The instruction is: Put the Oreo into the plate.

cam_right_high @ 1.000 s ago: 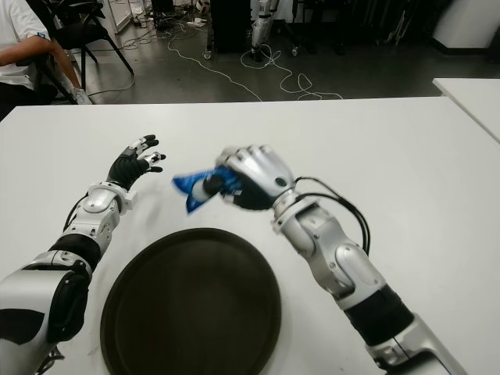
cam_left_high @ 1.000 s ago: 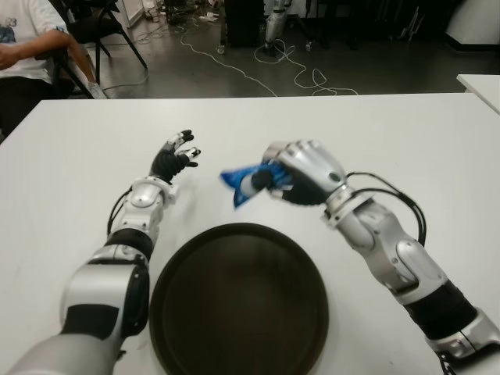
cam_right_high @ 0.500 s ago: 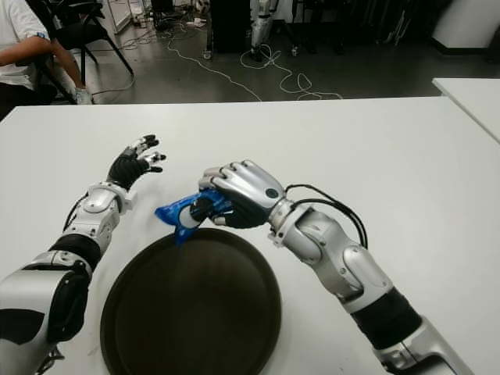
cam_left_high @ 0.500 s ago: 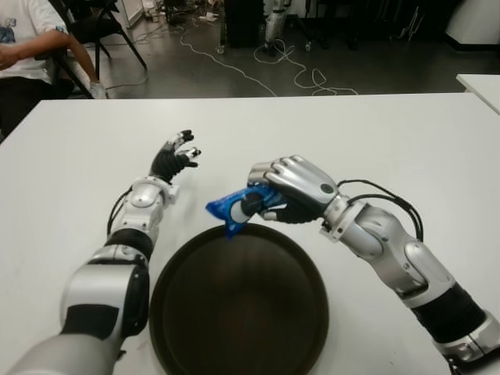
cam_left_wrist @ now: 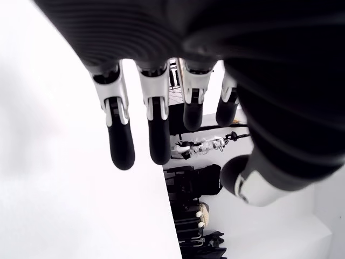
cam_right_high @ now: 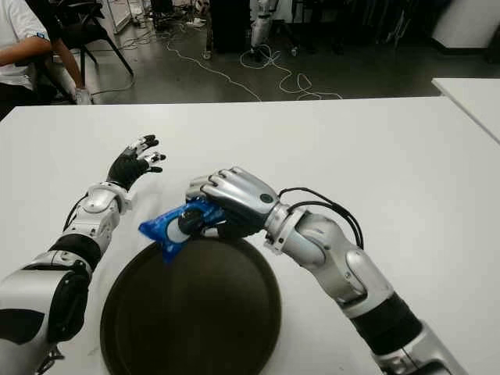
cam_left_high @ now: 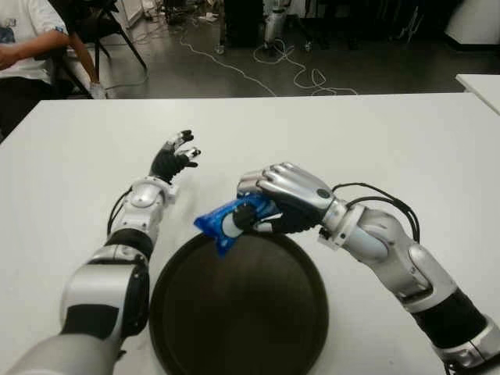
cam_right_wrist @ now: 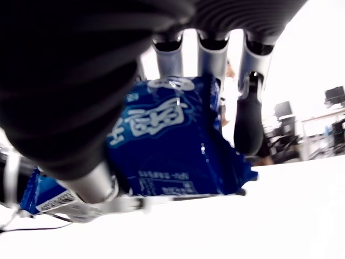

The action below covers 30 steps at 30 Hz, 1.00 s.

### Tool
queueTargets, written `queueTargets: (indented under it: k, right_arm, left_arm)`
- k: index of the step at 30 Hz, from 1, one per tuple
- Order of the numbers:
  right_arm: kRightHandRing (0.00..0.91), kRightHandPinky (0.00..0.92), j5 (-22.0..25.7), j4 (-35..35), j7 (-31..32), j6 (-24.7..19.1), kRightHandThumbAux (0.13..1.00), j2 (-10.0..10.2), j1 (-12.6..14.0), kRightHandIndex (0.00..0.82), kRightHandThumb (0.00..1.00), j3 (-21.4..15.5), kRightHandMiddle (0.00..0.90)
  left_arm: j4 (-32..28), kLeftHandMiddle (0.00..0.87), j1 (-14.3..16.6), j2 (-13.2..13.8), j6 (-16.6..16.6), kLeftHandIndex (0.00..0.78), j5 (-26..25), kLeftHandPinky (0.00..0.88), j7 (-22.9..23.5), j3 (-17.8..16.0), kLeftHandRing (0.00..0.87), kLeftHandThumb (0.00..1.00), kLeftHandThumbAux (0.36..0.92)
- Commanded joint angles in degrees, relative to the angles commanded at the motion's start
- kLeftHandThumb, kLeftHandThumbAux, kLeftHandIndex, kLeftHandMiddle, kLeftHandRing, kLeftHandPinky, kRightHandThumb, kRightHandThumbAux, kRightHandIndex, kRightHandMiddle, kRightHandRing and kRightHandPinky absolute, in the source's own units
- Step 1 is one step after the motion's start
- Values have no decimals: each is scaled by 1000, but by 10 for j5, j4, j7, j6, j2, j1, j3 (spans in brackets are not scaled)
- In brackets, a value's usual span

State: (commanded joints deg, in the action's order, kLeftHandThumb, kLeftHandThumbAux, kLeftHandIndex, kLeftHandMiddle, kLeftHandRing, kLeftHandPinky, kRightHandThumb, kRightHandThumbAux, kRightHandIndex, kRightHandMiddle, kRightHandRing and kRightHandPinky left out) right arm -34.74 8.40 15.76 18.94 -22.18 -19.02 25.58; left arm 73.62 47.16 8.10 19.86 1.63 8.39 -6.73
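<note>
My right hand (cam_left_high: 262, 207) is shut on a blue Oreo packet (cam_left_high: 223, 220). The packet sticks out to the left of the fingers, just over the far rim of the round dark plate (cam_left_high: 234, 312). The right wrist view shows the blue wrapper (cam_right_wrist: 172, 145) pinned between thumb and fingers. My left hand (cam_left_high: 173, 156) shows on the white table (cam_left_high: 391, 133) beyond the plate's left side, with relaxed fingers (cam_left_wrist: 121, 143) that hold nothing.
A person in a white shirt (cam_left_high: 27, 35) sits on a chair past the table's far left corner. Cables (cam_left_high: 266, 66) trail over the floor behind the table. A second white table (cam_left_high: 483, 82) shows at the far right edge.
My right hand has carried the Oreo packet down and to the left, from above the table beyond the plate to the plate's far rim. The left hand has stayed put.
</note>
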Motion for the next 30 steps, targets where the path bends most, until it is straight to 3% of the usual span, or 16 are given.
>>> queueTargets:
  k: [12, 20, 30]
  right_arm:
    - [703, 664, 14, -5, 42, 14, 727, -1, -6, 430, 692, 0, 714]
    - [721, 716, 33, -1, 71, 7, 726, 0, -9, 430, 695, 0, 719]
    - [687, 639, 52, -30, 68, 23, 727, 18, -2, 430, 694, 7, 695]
  left_arm:
    - [-1, 107, 0, -2, 2, 50, -1, 326, 2, 0, 233, 220, 690]
    - [-2, 108, 1, -2, 4, 46, 3, 314, 2, 3, 229, 190, 673]
    - [-1, 112, 2, -3, 1, 46, 3, 323, -2, 4, 231, 223, 672]
